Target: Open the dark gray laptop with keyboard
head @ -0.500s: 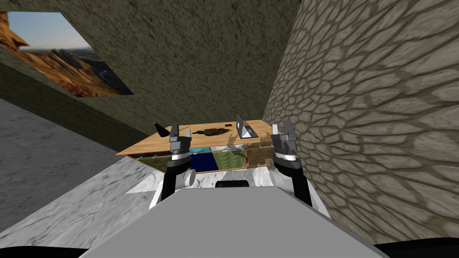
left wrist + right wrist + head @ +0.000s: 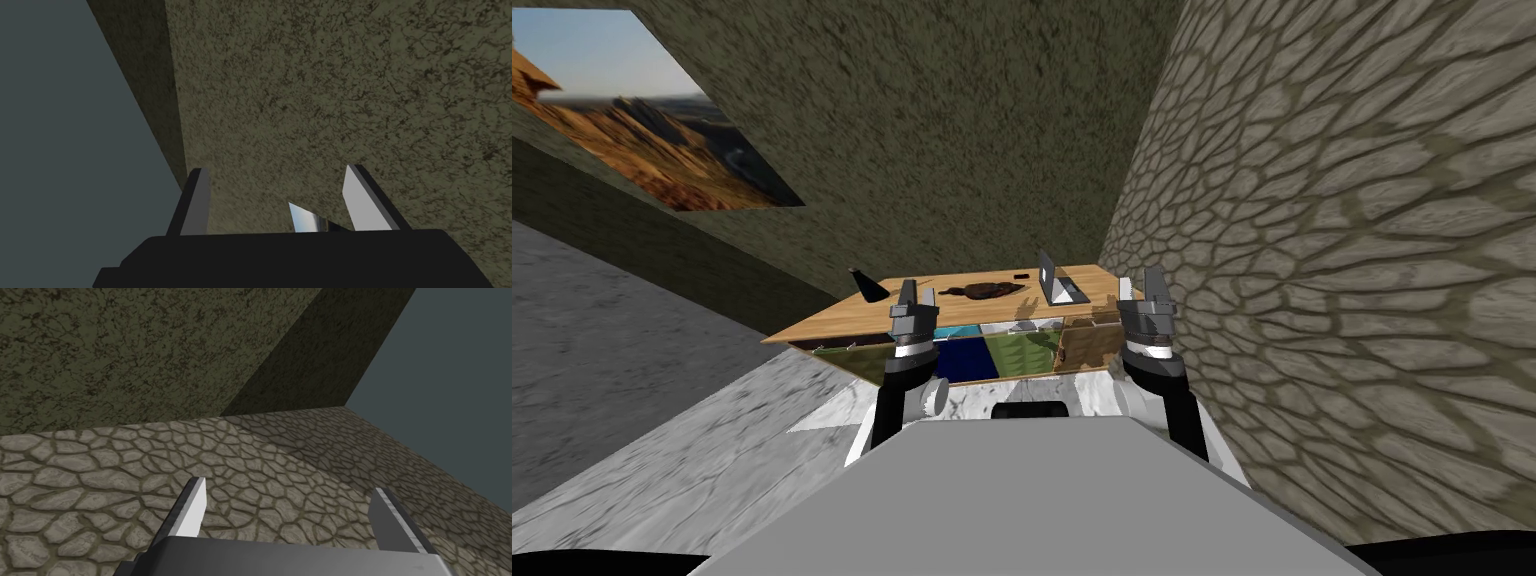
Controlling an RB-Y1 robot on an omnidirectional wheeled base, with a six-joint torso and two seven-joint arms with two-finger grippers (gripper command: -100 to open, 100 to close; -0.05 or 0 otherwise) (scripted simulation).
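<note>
- A landscape picture of orange rock and pale sky [image 2: 642,150] hangs on the dark olive wall, at about 10 o'clock from the counter.
- The wooden-topped counter [image 2: 832,322] stands ahead on the white marbled floor [image 2: 712,470]. Under its top, the front shows teal, blue, green [image 2: 1022,352] and brown panels.
- A small black cone-shaped object [image 2: 865,286] stands on the counter's far left part, at about 10 o'clock from the left gripper.
- The left gripper [image 2: 916,293] is raised in front of the counter's near edge. In the left wrist view its gripper [image 2: 275,168] is released, fingers spread with nothing between them.
- A flat dark brown object [image 2: 982,291] lies on the counter top at about 2 o'clock from the left gripper. A small black block [image 2: 1022,276] lies just beyond it.
- The dark grey laptop with keyboard [image 2: 1057,282] sits on the counter's far right part, at about 10 o'clock from the right gripper and well apart from both grippers. Its dark lid stands up from the lighter base.
- The right gripper [image 2: 1142,283] is raised at the counter's right end. In the right wrist view its gripper [image 2: 290,484] is released and empty.
- A wall of irregular grey-brown stones [image 2: 1332,260] runs along at 3 o'clock.
</note>
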